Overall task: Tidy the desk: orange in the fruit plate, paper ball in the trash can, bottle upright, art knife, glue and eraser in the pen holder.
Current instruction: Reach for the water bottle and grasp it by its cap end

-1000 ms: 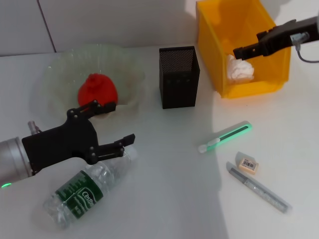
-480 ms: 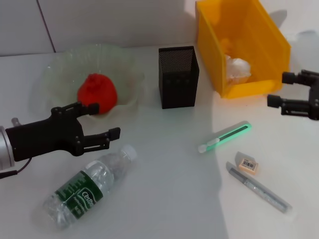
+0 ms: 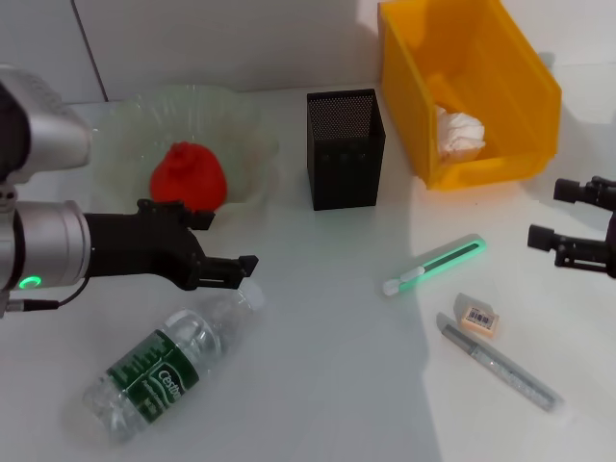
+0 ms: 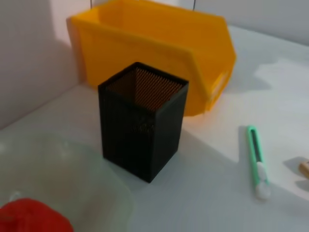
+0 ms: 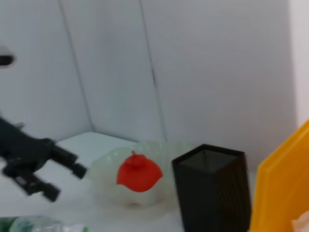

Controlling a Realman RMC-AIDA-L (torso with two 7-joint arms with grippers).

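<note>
Fingers apart, black left gripper (image 3: 223,242) above the white tabletop (image 3: 327,385), at 1 o'clock of the lying clear green-labelled bottle (image 3: 168,360). Black right gripper (image 3: 568,216) spread at 5 o'clock of the yellow-orange bin (image 3: 520,96) holding the white paper wad (image 3: 460,134).

Head view: high, looks forward and down over the whole desk (image 3: 327,385), wall at top.
Left wrist view: low and close, faces the pen holder (image 4: 141,121) and the trash can (image 4: 159,48) behind it.
Right wrist view: low, near desk level, faces the wall across the orange (image 5: 139,172) and fruit plate (image 5: 108,166); left tool (image 5: 53,171) shows farther off.
Shared: pen holder, orange, trash can in all three.
</note>
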